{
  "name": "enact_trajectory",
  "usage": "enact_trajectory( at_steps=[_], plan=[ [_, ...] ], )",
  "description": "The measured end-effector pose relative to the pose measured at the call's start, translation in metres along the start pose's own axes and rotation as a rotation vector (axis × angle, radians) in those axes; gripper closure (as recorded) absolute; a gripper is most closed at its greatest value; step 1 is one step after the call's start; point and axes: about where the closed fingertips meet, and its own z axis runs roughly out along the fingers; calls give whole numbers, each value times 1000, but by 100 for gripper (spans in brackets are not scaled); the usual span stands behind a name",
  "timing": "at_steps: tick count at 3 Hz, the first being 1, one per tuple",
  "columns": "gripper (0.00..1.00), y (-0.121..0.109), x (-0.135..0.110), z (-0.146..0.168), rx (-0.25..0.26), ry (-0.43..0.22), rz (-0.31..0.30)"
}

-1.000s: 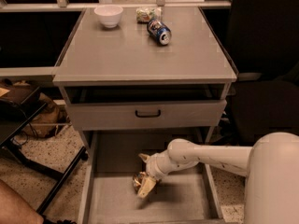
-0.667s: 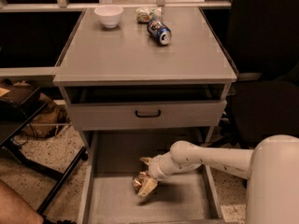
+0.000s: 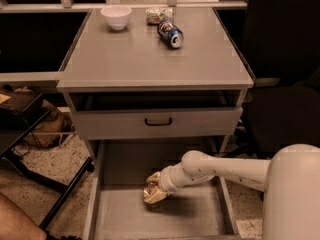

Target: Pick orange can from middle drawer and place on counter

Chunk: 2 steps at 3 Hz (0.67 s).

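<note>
The orange can (image 3: 148,188) is low inside the open middle drawer (image 3: 192,219), left of its middle. My gripper (image 3: 153,188) reaches in from the right on the white arm (image 3: 220,168). Its pale fingers (image 3: 156,196) close around the can from above and below, while it still rests on the drawer floor. The counter (image 3: 150,61) is the grey cabinet top above the drawers.
On the counter's far edge are a white bowl (image 3: 116,16), a pale green-white packet (image 3: 157,15) and a blue can (image 3: 170,34) on its side. A partly open upper drawer front with a black handle (image 3: 158,121) overhangs the middle drawer. A dark chair (image 3: 285,84) stands to the right.
The gripper has closed in on the orange can, and the can now sits slightly higher in the picture than one second ago. The arm has barely shifted.
</note>
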Motion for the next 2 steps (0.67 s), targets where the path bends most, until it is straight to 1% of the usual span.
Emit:
enact_trajectory(
  at_steps=[1,2],
  plan=[
    [84,3,-11,-12,2,-5,13],
    [100,10,-54,-60,18,-62,6]
  ],
)
